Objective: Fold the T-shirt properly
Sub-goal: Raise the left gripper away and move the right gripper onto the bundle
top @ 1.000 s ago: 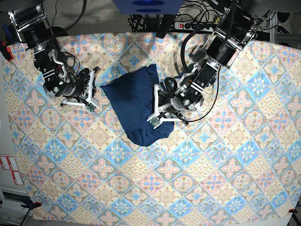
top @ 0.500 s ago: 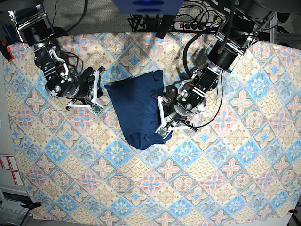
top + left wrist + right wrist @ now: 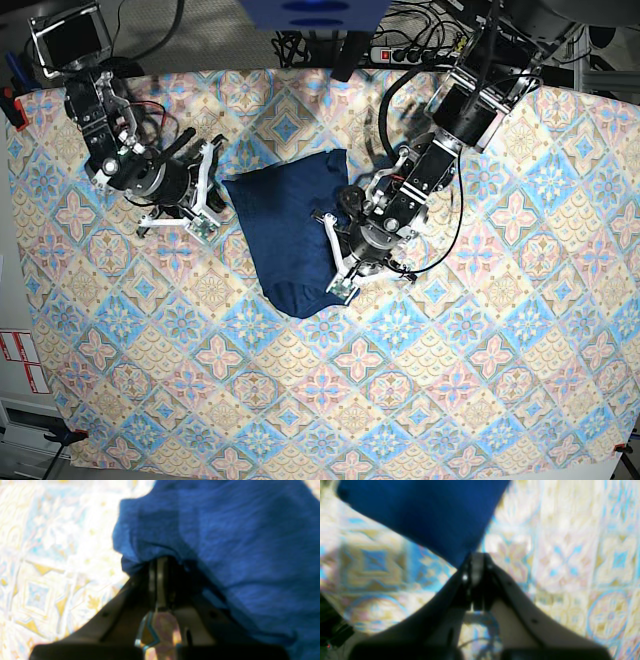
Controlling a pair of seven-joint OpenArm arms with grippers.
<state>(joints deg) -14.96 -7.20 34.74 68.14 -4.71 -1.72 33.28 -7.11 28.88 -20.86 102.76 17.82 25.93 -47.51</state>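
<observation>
Left wrist: left gripper (image 3: 160,566) pressed together at the bunched hem of the T-shirt (image 3: 225,542); cloth drapes over the tips, whether any is pinched is unclear.

Right wrist: right gripper (image 3: 476,563) pressed together, empty, just at a T-shirt corner.

Base: T-shirt lies folded on the patterned cloth (image 3: 450,400), between both grippers. Judged soft, light, limp; best taken at corners or hem.

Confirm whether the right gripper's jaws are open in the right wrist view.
No: the right gripper has its jaws shut together at a corner of the T-shirt.
</observation>
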